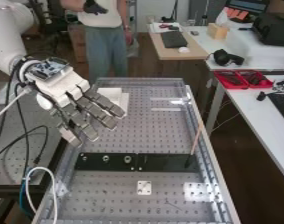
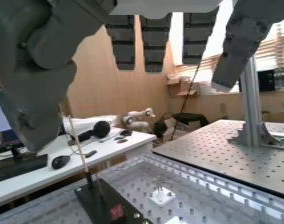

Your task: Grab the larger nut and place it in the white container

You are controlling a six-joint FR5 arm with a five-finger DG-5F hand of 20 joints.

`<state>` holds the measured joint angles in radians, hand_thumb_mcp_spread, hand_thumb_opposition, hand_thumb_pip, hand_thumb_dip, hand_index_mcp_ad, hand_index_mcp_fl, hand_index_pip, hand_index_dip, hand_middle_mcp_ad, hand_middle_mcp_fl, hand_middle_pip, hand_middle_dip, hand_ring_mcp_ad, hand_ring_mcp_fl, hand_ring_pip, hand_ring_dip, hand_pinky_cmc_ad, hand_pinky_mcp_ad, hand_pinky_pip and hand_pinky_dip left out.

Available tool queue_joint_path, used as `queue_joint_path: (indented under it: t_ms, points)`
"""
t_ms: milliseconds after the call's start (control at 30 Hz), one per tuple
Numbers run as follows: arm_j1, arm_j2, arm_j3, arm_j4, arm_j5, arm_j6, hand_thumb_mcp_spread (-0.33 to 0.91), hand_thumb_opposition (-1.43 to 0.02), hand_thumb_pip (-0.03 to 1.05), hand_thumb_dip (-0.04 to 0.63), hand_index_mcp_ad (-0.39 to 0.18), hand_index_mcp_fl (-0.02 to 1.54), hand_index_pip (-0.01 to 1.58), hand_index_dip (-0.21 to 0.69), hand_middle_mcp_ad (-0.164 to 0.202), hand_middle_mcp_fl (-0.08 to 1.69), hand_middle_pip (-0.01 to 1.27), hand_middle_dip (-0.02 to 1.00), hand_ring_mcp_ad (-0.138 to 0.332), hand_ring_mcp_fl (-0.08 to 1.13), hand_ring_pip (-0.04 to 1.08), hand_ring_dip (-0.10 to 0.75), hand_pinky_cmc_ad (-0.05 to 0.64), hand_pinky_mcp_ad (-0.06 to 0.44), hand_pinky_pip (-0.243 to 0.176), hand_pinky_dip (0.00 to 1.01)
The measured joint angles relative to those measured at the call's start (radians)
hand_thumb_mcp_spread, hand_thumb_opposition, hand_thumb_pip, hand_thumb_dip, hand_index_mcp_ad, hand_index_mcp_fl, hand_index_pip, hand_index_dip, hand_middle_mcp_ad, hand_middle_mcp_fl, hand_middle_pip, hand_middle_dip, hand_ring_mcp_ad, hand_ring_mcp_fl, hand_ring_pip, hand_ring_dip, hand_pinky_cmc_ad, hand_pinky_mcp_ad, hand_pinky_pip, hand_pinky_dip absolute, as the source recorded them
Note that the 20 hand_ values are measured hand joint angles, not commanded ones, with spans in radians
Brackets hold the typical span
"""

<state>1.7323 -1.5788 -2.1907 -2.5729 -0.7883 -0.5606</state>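
The hand hangs in the air above the bench, and from here I can see it's open, fingers extended and nothing in them. Just past the fingers, partly hidden by them, sits the white container. On the near side, the larger nut stands on the black bar, between the smaller nut and the bearing. A thin stick rises from the bar's far right part, and a white plate lies nearer me.
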Motion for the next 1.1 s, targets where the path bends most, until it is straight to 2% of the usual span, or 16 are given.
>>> queue_joint_path:
  t_ms: [100, 267, 500, 633, 767, 867, 1100]
  points:
    - [0.034, -0.039, -0.004, 0.047, 0.110, 0.008, 0.25, -0.77, 0.56, 0.126, -0.038, 0.05, 0.43, -0.010, 0.061, 0.08, 0.14, 0.23, 0.192, 0.00, 0.10, 0.157, 0.398, 0.344, -0.106, 0.68]
    - [0.083, -0.109, -0.005, 0.151, 0.271, 0.018, 0.25, -0.77, 0.56, 0.141, -0.054, 0.05, 0.68, 0.000, 0.061, 0.06, 0.14, 0.23, 0.192, 0.00, 0.10, 0.155, 0.398, 0.344, -0.106, 0.68]
    - [0.115, -0.204, -0.005, 0.272, 0.383, 0.022, 0.26, -0.79, 0.60, 0.154, -0.068, 0.04, 0.90, 0.017, 0.063, 0.00, 0.14, 0.23, 0.192, 0.00, 0.10, 0.155, 0.398, 0.344, -0.106, 0.68]
    - [0.127, -0.240, -0.016, 0.378, 0.436, -0.009, 0.28, -0.80, 0.62, 0.157, -0.072, 0.02, 1.08, 0.033, 0.063, 0.00, 0.14, 0.23, 0.192, 0.00, 0.10, 0.155, 0.398, 0.344, -0.105, 0.68]
    - [0.140, -0.261, -0.042, 0.513, 0.488, -0.079, 0.28, -0.82, 0.63, 0.157, -0.082, 0.02, 1.24, 0.051, 0.061, 0.01, 0.14, 0.23, 0.192, 0.00, 0.10, 0.155, 0.398, 0.347, -0.105, 0.69]
    - [0.147, -0.274, -0.050, 0.556, 0.512, -0.103, 0.28, -0.82, 0.64, 0.155, -0.087, 0.02, 1.35, 0.082, 0.063, 0.01, 0.14, 0.23, 0.192, 0.00, 0.10, 0.155, 0.398, 0.344, -0.112, 0.68]
    - [0.163, -0.300, -0.051, 0.538, 0.562, -0.080, 0.29, -0.84, 0.64, 0.175, -0.087, 0.01, 1.47, 0.140, 0.063, 0.00, 0.14, 0.23, 0.192, 0.00, 0.10, 0.155, 0.398, 0.347, -0.112, 0.69]
